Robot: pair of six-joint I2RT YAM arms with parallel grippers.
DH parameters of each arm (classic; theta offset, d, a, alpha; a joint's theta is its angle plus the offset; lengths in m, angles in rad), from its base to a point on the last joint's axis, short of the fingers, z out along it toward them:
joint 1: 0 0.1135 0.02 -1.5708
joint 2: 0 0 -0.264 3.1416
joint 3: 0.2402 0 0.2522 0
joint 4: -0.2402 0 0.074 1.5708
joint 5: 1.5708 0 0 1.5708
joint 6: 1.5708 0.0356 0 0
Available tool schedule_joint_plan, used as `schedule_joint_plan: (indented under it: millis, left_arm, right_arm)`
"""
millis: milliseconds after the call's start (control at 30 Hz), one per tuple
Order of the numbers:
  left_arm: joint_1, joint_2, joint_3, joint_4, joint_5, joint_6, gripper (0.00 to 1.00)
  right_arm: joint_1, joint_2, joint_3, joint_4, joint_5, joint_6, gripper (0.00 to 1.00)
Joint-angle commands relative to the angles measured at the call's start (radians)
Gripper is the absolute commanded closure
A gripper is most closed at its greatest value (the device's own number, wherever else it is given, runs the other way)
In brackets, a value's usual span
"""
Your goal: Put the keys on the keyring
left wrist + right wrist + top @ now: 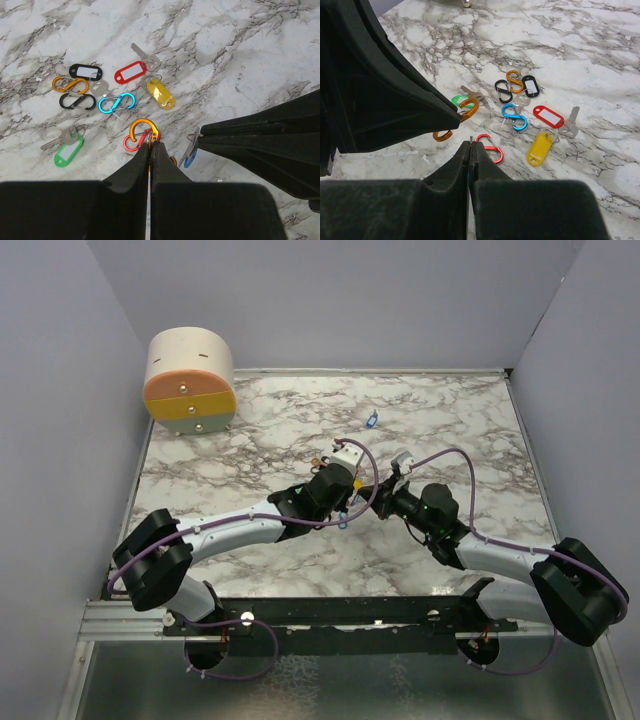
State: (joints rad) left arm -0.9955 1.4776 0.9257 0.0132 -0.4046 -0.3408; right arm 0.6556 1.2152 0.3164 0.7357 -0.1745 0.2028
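Observation:
My left gripper (151, 144) is shut on an orange S-shaped keyring (144, 131), whose upper loop sticks out past the tips. My right gripper (471, 142) is shut on the small metal ring of a blue-tagged key (190, 154), which hangs below its tips just right of the keyring. Both grippers are held close together above the table. On the marble lie keys with a red tag (131, 73), a yellow tag (161, 93), a green tag (68, 152) and a black tag (85, 71).
Loose S-clips lie among the keys: orange (70, 84), black (77, 101), blue (116, 103) and red (490, 147). A round wooden drawer box (190, 380) stands at the far left corner. A small blue piece (372, 421) lies apart, farther back.

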Motion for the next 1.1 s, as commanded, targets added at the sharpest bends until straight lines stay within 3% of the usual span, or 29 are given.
schedule_joint_plan:
  millis: [0, 1067]
  left_arm:
    - [-0.009, 0.004, 0.034, 0.023, 0.013, 0.011, 1.00]
    - [-0.028, 0.024, 0.051, 0.028, 0.018, 0.020, 1.00]
  right_arm:
    - [0.007, -0.016, -0.011, 0.045, -0.042, -0.026, 0.99]
    - [0.007, 0.024, 0.002, 0.060, -0.111, -0.036, 0.99]
